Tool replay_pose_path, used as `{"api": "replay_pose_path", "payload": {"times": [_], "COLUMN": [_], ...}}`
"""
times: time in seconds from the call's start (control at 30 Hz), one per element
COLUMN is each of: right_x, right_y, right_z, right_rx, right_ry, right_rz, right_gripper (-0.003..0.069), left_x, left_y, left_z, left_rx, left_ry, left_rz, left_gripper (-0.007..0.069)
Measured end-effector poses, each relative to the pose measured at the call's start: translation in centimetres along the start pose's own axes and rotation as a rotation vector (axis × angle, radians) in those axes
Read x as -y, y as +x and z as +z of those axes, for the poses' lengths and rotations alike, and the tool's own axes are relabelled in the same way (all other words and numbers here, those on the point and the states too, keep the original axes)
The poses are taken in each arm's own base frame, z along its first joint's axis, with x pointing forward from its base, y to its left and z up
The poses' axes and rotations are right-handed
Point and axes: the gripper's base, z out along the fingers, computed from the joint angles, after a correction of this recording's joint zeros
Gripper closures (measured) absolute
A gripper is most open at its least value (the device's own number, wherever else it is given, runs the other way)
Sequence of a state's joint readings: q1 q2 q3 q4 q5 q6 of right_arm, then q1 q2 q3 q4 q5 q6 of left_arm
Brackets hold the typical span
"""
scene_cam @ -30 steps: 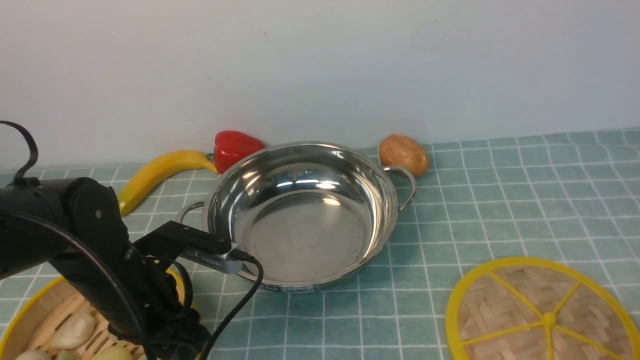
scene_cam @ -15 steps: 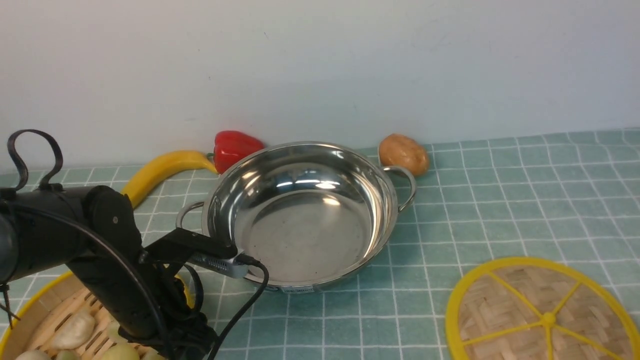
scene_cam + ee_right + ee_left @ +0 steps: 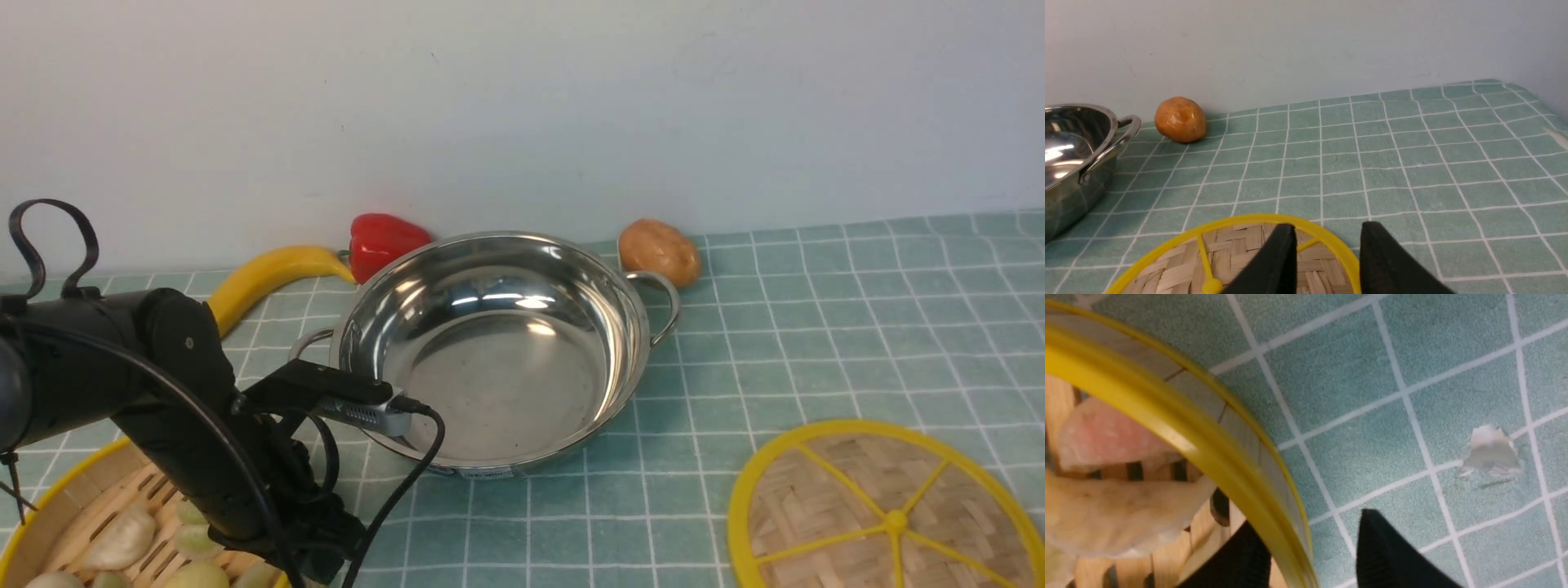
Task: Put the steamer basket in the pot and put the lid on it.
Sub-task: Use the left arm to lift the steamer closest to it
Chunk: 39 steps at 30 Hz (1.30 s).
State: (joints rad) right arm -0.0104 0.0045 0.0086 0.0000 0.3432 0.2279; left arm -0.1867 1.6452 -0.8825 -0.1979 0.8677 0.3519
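The steamer basket [image 3: 61, 490] sits at the near left corner with pale buns and dumplings on its slats. My left gripper [image 3: 1306, 518] stands over its right-hand side. It is open and straddles the yellow rim [image 3: 1167, 416], one finger inside the basket and one outside. A strip of cloth shows between the outer finger and the basket wall. The shiny pot [image 3: 490, 367] stands empty in the middle. The woven lid [image 3: 890, 514] lies flat at the near right. My right gripper [image 3: 1327, 225] hovers open on the near side of the lid and is out of the front view.
A yellow curved banana [image 3: 261, 278], a red bell pepper [image 3: 384, 241] and a brown potato [image 3: 660, 251] lie along the wall behind the pot. The left arm's wrist camera and cable hang over the pot's near left rim. The checked cloth has a small tear [image 3: 1490, 453].
The left arm has shifted a little to the right along the basket, and its jaws have narrowed around the rim. Pot, lid and basket have stayed in place.
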Motion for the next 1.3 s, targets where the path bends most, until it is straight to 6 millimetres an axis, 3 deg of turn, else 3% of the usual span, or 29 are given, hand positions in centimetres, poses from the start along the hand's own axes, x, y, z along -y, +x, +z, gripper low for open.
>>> {"api": "replay_pose_path", "payload": {"times": [0.17,0.5,0.6,0.67,1.3], "right_x": [0.00,0.00,0.00,0.00,0.00], "right_y": [0.00,0.00,0.00,0.00,0.00], "right_z": [0.00,0.00,0.00,0.00,0.00], "right_rx": [0.000,0.000,0.000,0.000,0.000], "right_ry": [0.000,0.000,0.000,0.000,0.000], "right_rz": [0.000,0.000,0.000,0.000,0.000], "right_gripper": [0.0419,0.0419,0.0419,0.0419,0.0419], "left_x": [-0.11,-0.11,0.06,0.00,0.38], "left_y": [0.16,0.25,0.64,0.72,0.22], "left_z": [0.00,0.00,-0.02,-0.03,-0.60], "left_rx": [-0.017,-0.028,-0.070,-0.079,-0.059], "left_ry": [-0.011,-0.012,0.007,0.001,0.039], "left_rz": [0.015,0.018,-0.001,0.018,-0.025], "left_gripper": [0.0439,0.0482,0.0575,0.0589,0.0589]}}
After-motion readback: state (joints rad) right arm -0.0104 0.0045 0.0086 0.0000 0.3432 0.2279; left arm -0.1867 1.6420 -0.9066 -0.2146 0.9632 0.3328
